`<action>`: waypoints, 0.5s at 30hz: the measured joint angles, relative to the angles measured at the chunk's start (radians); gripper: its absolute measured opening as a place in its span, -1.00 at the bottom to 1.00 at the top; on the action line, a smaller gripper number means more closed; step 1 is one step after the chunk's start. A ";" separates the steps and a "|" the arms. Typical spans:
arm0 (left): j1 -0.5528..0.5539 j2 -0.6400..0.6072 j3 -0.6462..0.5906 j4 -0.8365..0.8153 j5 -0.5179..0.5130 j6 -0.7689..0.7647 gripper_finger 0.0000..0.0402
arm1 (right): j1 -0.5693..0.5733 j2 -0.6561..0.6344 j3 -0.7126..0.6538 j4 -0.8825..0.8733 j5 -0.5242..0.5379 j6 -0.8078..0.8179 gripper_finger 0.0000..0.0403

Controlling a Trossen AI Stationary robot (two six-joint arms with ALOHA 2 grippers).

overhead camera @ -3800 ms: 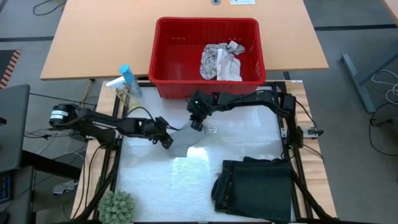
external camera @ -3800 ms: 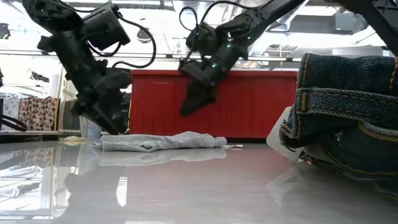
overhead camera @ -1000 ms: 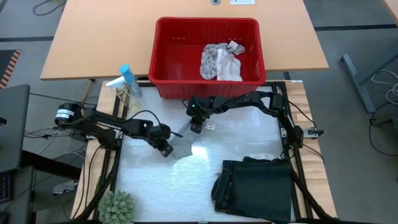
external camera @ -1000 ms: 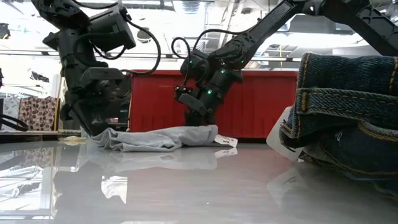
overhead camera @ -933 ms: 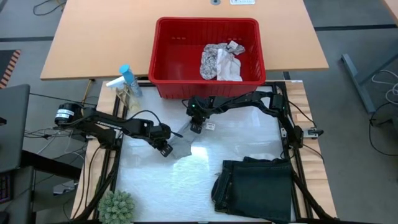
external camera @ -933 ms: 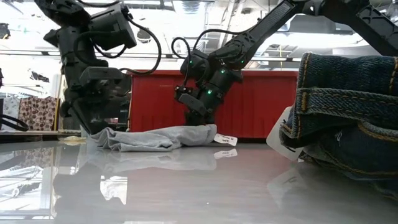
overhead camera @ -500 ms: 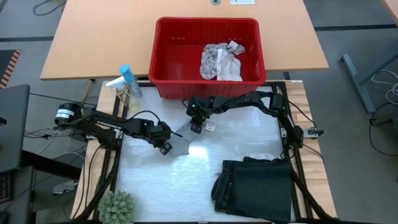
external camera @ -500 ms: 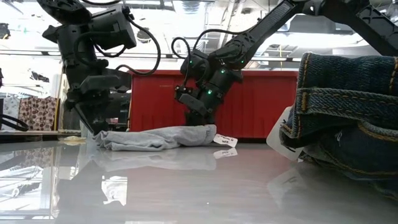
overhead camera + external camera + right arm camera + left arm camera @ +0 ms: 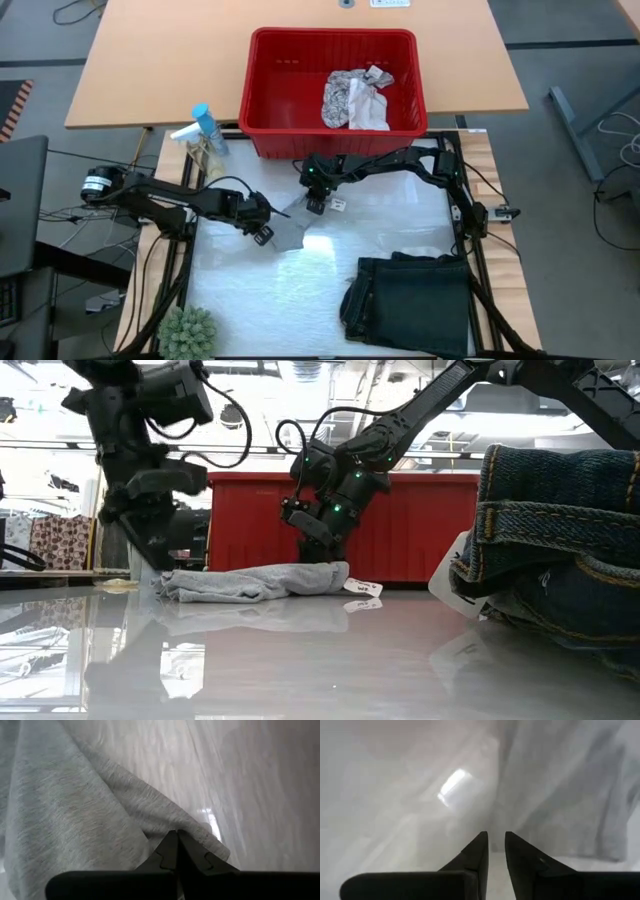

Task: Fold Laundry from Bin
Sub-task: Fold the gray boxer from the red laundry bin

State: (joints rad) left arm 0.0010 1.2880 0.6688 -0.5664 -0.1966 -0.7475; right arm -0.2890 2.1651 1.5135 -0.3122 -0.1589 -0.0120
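Grey cloth is pinched by right end effector; left end effector released.

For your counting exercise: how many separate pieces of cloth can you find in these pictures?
4, though the bin could hide more. A grey cloth lies on the table between the arms, a dark folded garment lies at the near right, and a patterned cloth and a white cloth lie in the red bin.

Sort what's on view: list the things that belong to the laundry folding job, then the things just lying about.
Belongs to the job:
grey cloth, pinched by the right gripper, left gripper at its other end
red bin
patterned cloth and white cloth in the bin
folded dark garment

Lying about:
spray bottle
small green plant
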 joint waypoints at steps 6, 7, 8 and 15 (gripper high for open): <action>-0.005 -0.100 0.014 0.091 -0.058 -0.078 -0.74 | 0.000 0.000 0.000 0.002 0.000 0.000 -0.85; -0.013 -0.104 0.014 0.145 -0.046 -0.067 -0.74 | 0.000 0.000 0.000 0.002 0.000 0.000 -0.85; -0.023 -0.100 0.014 0.200 -0.036 -0.051 -0.74 | 0.000 0.000 0.000 0.002 0.000 0.000 -0.85; -0.094 0.043 0.015 0.350 -0.021 -0.030 -0.94 | 0.000 0.000 0.000 0.003 0.000 0.000 -0.84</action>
State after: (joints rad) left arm -0.0927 1.3313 0.6835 -0.2168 -0.2174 -0.7776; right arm -0.2890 2.1651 1.5135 -0.3096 -0.1591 -0.0120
